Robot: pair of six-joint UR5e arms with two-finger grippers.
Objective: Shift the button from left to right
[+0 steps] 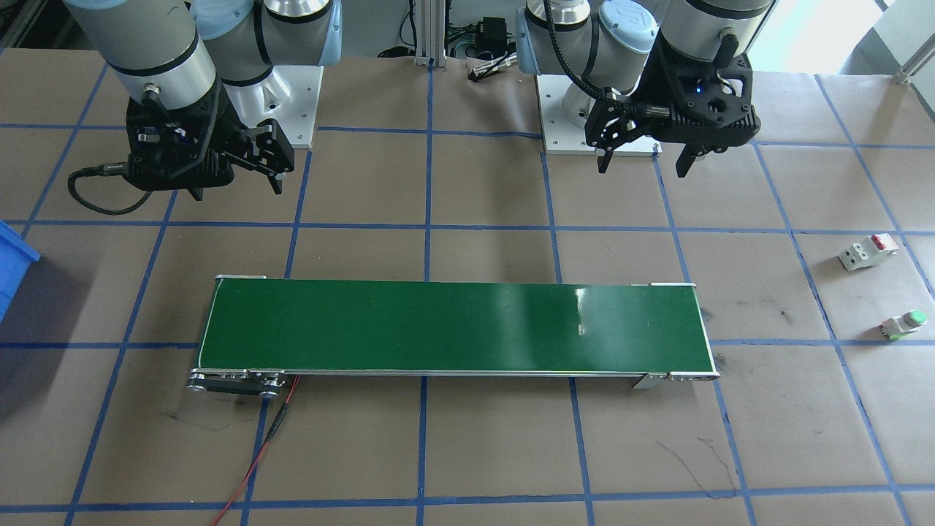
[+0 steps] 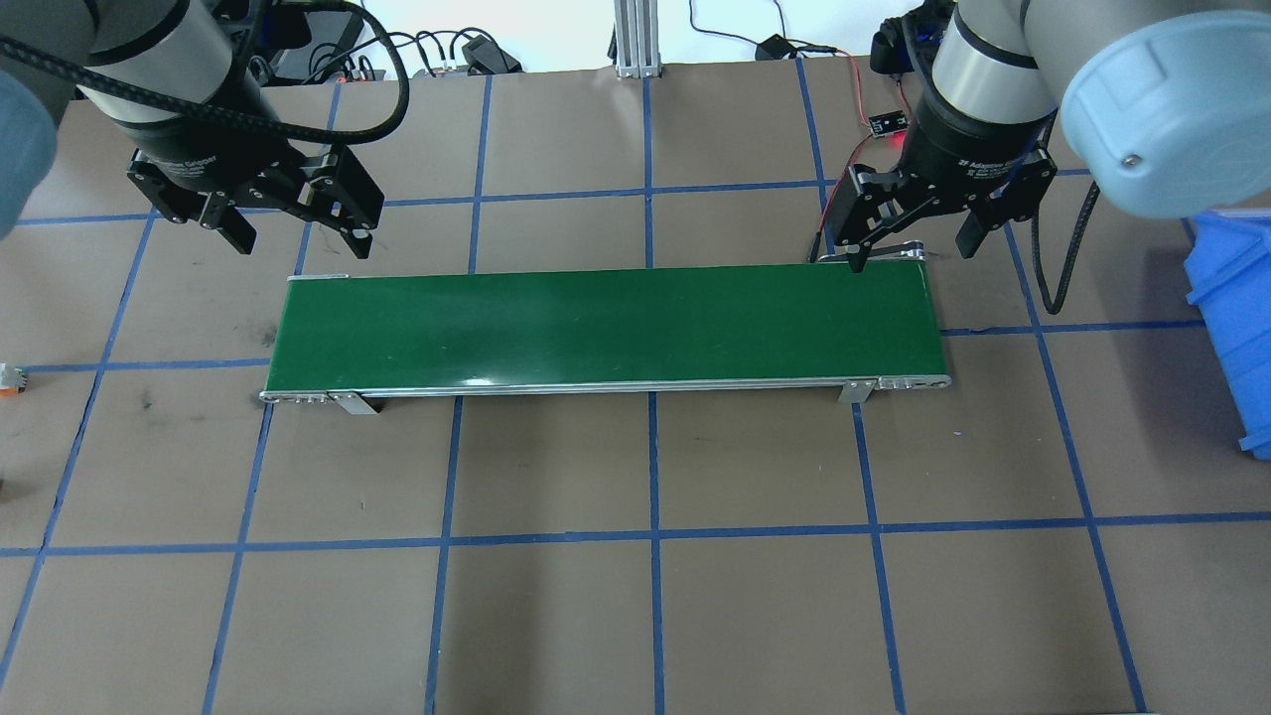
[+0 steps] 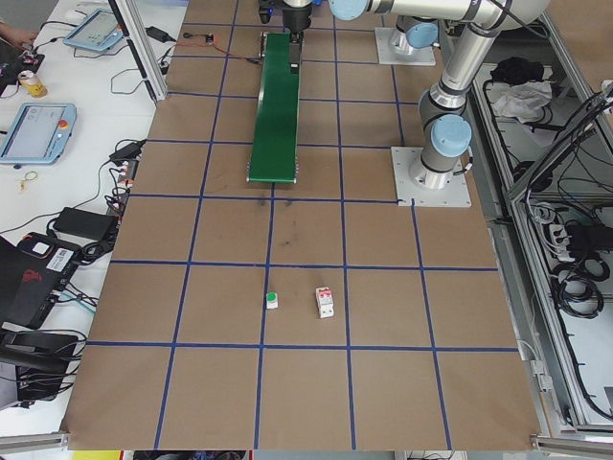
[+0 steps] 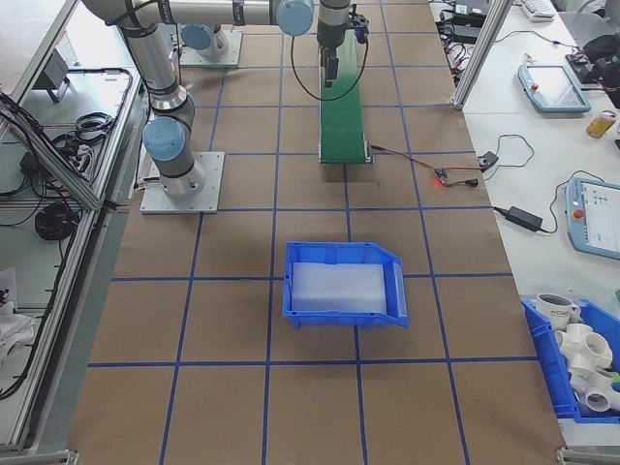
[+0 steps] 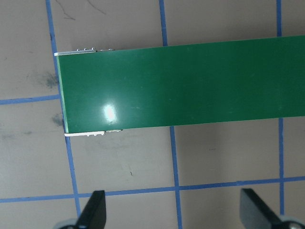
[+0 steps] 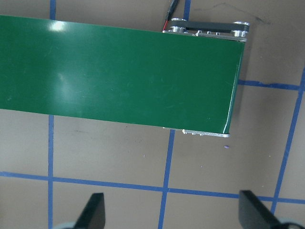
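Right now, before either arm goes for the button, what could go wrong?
1. The button lies on the table close to the white breaker; the open left gripper might take the wrong part.
2. It sits past the belt end, near the table edge, so a nudge could push it off.
3. It lies on its side, which may make gripping awkward.

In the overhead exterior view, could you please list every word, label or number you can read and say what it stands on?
"Adaptive Gripper", faint white print on the black wrist body above the right gripper.
A similar white print on the black body above the left gripper: too blurred to read.
The long green conveyor belt bears no text.
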